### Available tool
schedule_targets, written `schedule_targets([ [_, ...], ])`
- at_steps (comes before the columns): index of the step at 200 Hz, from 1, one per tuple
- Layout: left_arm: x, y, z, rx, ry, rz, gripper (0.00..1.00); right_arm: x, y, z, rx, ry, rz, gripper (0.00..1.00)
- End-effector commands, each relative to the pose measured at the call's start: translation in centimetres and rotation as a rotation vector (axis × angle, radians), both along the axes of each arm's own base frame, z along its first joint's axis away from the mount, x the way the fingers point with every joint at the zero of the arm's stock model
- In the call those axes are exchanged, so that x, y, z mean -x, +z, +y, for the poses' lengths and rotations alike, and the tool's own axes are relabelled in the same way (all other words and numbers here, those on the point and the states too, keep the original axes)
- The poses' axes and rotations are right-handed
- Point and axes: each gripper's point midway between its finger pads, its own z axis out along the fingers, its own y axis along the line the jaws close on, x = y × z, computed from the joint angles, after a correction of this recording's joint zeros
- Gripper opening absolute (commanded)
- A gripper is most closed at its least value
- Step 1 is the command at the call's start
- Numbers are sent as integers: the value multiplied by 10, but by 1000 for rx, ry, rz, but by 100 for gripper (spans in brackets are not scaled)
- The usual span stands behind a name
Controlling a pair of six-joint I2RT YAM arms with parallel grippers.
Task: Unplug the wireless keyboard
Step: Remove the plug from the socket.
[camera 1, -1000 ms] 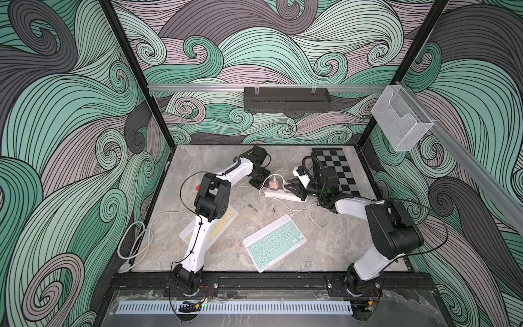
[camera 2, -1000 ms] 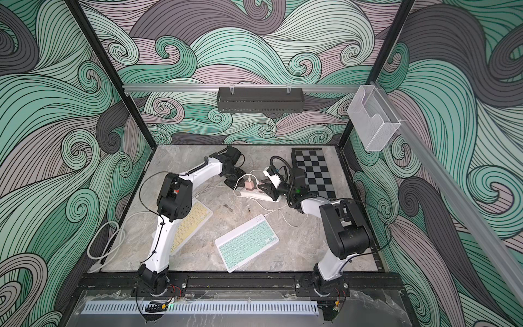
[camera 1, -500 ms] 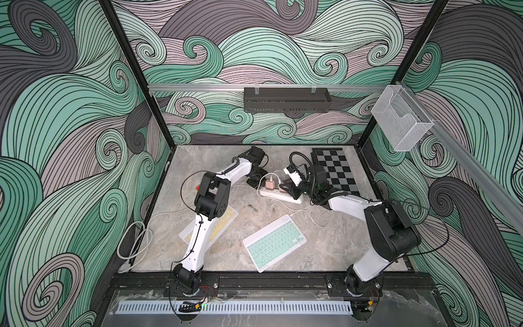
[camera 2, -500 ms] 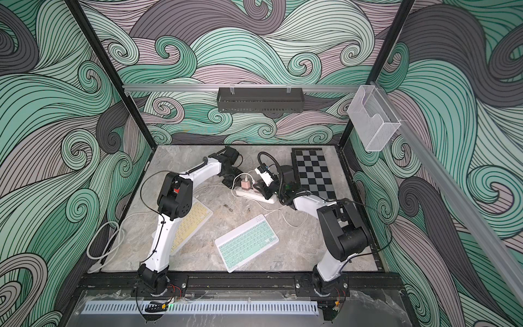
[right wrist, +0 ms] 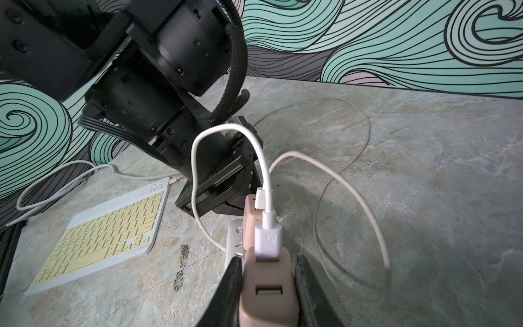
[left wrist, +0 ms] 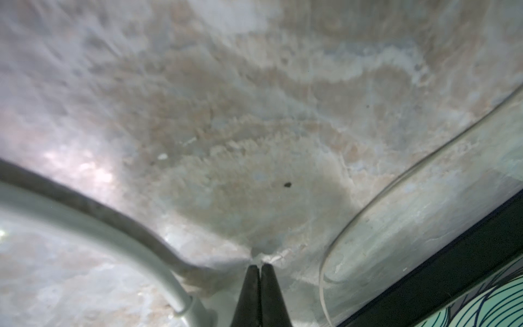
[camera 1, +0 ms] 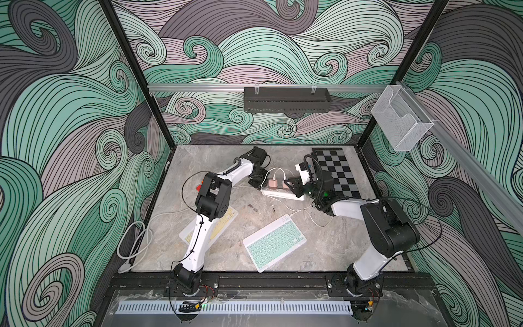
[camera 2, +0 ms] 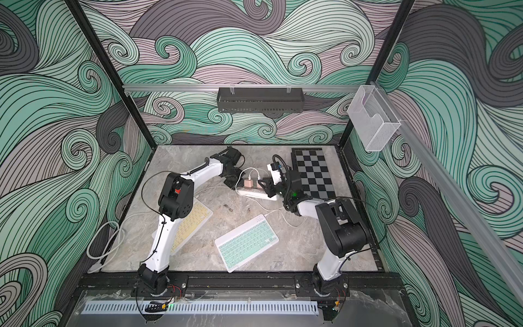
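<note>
Keyboard with mint-green keys and a white frame (camera 1: 274, 243) lies tilted near the middle of the grey marble tabletop (camera 1: 325, 254). A thin white cable (camera 1: 307, 218) leaves its far right corner. Beyond it, mid-table, sits a white power strip (camera 1: 280, 193) with two pink plug-in adapters side by side on top.

The right gripper (right wrist: 268, 260) reaches in from the right. Its black fingers (right wrist: 232, 291) are clamped on either side of the right-hand pink adapter (right wrist: 267, 286), which has a white USB plug (right wrist: 267, 237) seated in its top. The left-hand pink adapter (right wrist: 250, 215) stands just beyond, with its own white lead.

The left gripper (left wrist: 259, 267) points down at the strip's left end, its fingers pressed together with nothing between them. Its tips are at the marble, beside a thick white cord (left wrist: 113, 232).

A second flat keyboard with yellow keys (camera 2: 192, 223) lies to the left, partly under the left arm. A black-and-grey chessboard (camera 1: 336, 172) lies at the far right.
</note>
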Motion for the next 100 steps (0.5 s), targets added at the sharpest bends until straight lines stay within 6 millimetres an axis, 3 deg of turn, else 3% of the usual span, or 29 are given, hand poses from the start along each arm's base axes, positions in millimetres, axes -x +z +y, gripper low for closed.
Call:
schedule_targets([
  [1,18,-12,-6,-6,-7,81,0,-6,48,10,-33,54,-251,0],
  [65,17,-12,-9,-5,-10,77,0,-2,25,41,382,65,-491,0],
  [100,16,-12,-10,-4,-11,77,0,-2,27,42,387,45,-497,0],
])
